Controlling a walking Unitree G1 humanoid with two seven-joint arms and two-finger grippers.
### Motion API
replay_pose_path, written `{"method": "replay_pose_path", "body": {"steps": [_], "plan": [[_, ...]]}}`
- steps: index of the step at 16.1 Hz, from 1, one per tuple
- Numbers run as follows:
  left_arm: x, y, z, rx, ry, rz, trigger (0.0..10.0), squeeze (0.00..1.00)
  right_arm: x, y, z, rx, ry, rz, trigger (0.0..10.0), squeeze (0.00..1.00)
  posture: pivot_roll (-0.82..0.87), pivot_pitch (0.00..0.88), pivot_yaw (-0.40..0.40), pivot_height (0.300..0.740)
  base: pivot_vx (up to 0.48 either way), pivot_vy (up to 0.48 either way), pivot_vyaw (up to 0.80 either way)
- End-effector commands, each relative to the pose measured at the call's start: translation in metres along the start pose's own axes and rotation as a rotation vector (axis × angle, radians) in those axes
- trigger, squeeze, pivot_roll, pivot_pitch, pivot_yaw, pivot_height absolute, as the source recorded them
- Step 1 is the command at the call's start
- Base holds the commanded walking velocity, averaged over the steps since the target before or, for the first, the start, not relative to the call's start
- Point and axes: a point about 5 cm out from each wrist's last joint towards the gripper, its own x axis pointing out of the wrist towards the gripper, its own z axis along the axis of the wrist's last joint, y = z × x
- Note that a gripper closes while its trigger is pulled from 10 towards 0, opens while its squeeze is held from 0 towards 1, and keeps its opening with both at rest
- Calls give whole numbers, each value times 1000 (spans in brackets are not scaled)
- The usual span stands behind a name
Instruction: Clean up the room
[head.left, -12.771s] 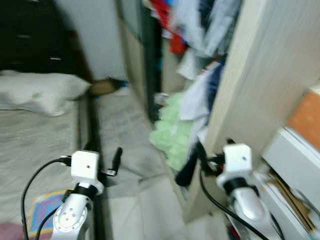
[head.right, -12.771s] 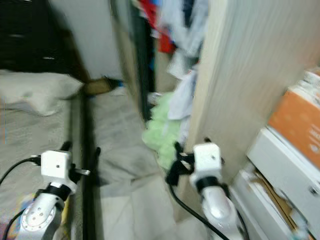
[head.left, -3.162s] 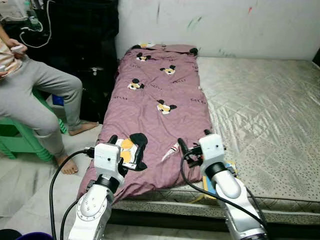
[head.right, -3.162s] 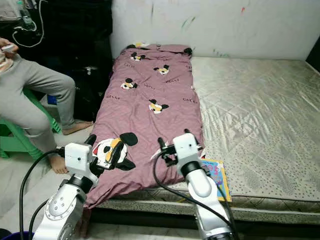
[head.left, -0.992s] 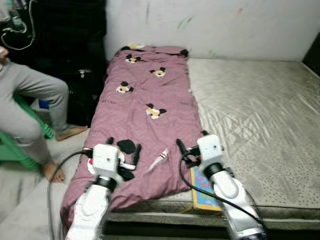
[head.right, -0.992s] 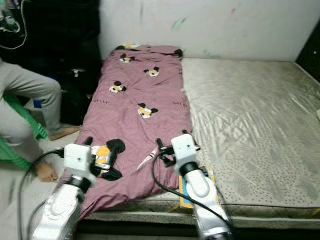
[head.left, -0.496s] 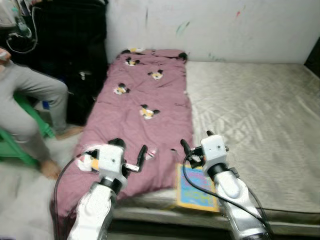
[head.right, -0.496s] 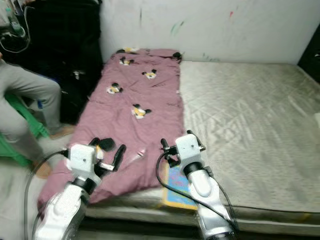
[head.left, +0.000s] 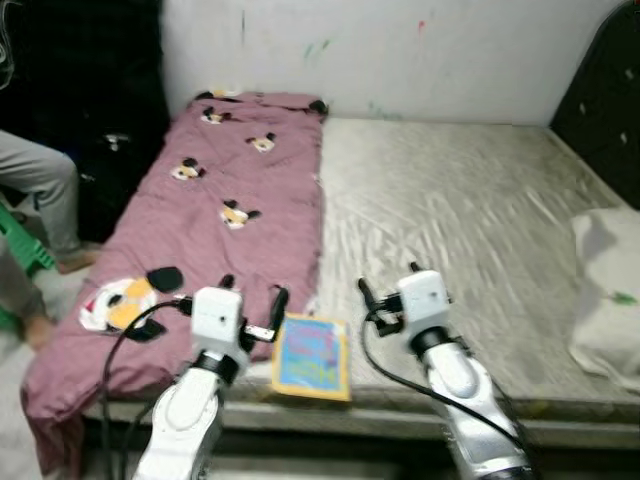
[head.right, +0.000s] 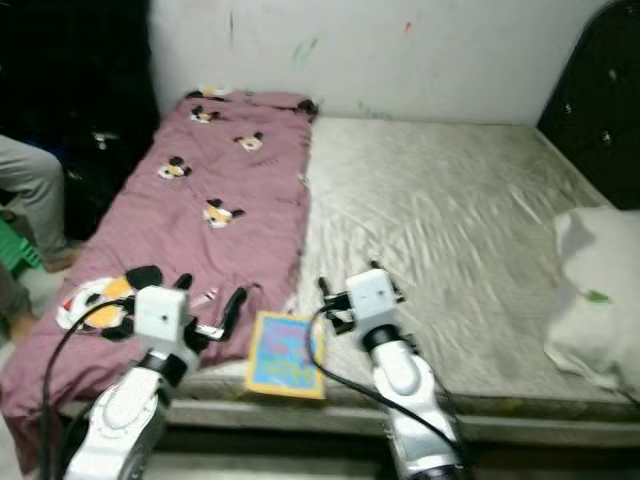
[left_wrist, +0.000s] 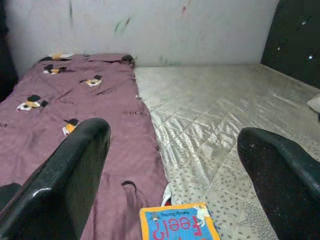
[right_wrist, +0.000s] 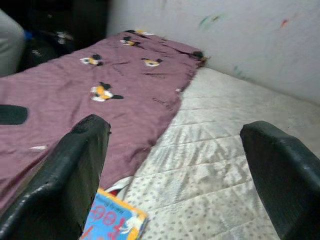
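1. The colourful book lies flat at the bed's near edge, beside the purple blanket.
2. Left gripper hovers at the book's 9 o'clock, jaws wide.
3. Right gripper hovers at its 2 o'clock, jaws wide.
4. A white pillow lies at 3 o'clock.

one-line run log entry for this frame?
phase: at bed edge | left gripper: open, empty, over blanket | right gripper: open, empty, over mattress | book: at mattress edge, between arms
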Motion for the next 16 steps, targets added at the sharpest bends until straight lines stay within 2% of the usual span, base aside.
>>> {"method": "replay_pose_path", "body": {"steps": [1, 6, 8, 10, 13, 16], "plan": [[1, 1, 3, -6, -18, 4, 10000, 0, 1, -2, 3, -9, -11, -9, 10000, 0, -31, 0, -4, 740, 0, 0, 0], [2, -3, 4, -17, -41, -31, 10000, 0, 2, -1, 3, -8, -19, -9, 10000, 0, -34, 0, 6, 740, 0, 0, 0], [3, -9, 6, -17, -62, -75, 10000, 0, 4, -2, 4, -1, -23, -14, 10000, 0, -35, 0, 14, 740, 362, 0, -609], [4, -9, 6, -24, -63, -71, 10000, 0, 6, -2, 6, 1, -34, -17, 10000, 0, -34, 0, 14, 740, 390, 0, -703], [5, -8, 4, -29, -51, -62, 10000, 0, 8, -2, 7, -2, -38, -17, 10000, 0, -35, 0, 16, 740, 350, 0, 0], [7, -5, 1, -11, -38, -33, 10000, 0, 10, -1, 6, -5, -40, -17, 10000, 0, -34, 0, 21, 740, 0, 0, 0]]}}
